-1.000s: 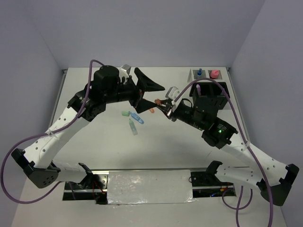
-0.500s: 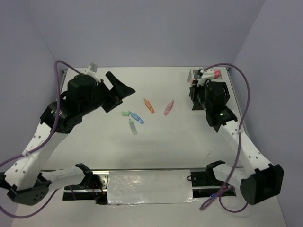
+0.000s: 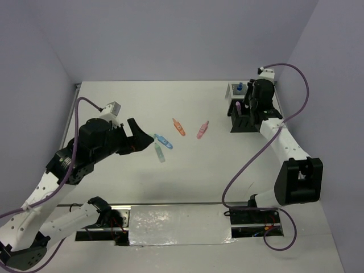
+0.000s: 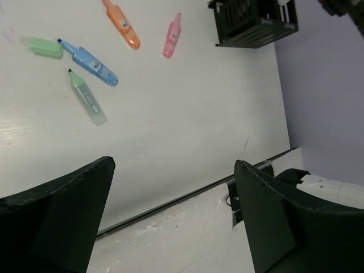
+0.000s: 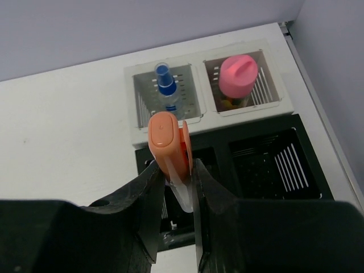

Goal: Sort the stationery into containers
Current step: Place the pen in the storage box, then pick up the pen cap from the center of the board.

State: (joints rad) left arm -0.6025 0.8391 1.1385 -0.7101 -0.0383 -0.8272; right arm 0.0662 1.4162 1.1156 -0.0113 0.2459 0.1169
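Two right fingers (image 5: pixel 148 199) clamped on a stubby orange plastic marker (image 5: pixel 168 142), over the left compartment of the black slatted organiser (image 5: pixel 224 170), far right. Just beyond it, white mesh two-cell tray (image 5: pixel 207 85): small blue-capped bottle (image 5: pixel 166 85) in left cell, pink round-topped item (image 5: pixel 239 71) in right. Left fingers (image 4: pixel 57 210) wide apart, nothing between them, above white worktop (image 4: pixel 187 125). Loose mid-worktop: second orange marker (image 4: pixel 120 25), pink marker (image 4: pixel 172 37), blue marker (image 4: pixel 88 56), pale green marker (image 4: pixel 87 96), small green piece (image 4: pixel 45 47).
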